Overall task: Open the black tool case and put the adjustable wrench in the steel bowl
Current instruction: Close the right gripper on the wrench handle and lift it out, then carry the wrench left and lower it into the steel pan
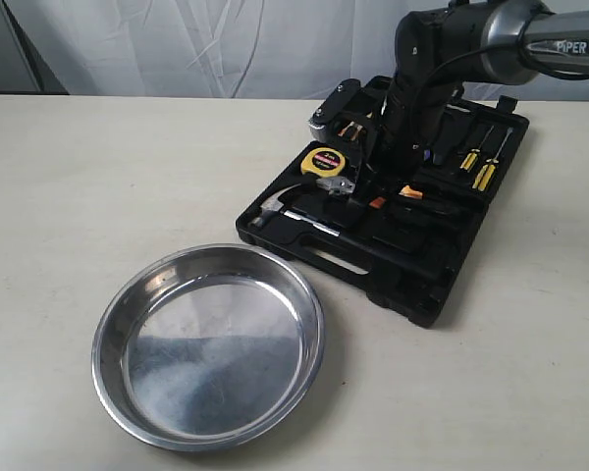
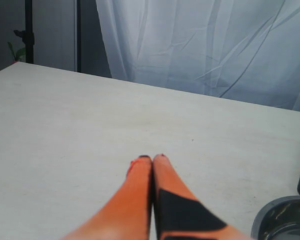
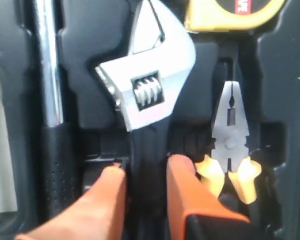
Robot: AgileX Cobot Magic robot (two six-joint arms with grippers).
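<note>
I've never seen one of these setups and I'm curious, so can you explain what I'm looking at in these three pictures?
This is a two-armed robot at a pale table. The wide picture comes from a camera off the arms. It shows an open black tool case with a hammer, a tape measure and screwdrivers, and an empty steel bowl in front.

The other two come from cameras on the wrists. The right gripper is down in the case, its orange fingers on either side of the adjustable wrench handle, beside small pliers. Whether they press it I can't tell. The left gripper is shut, holding nothing.
</note>
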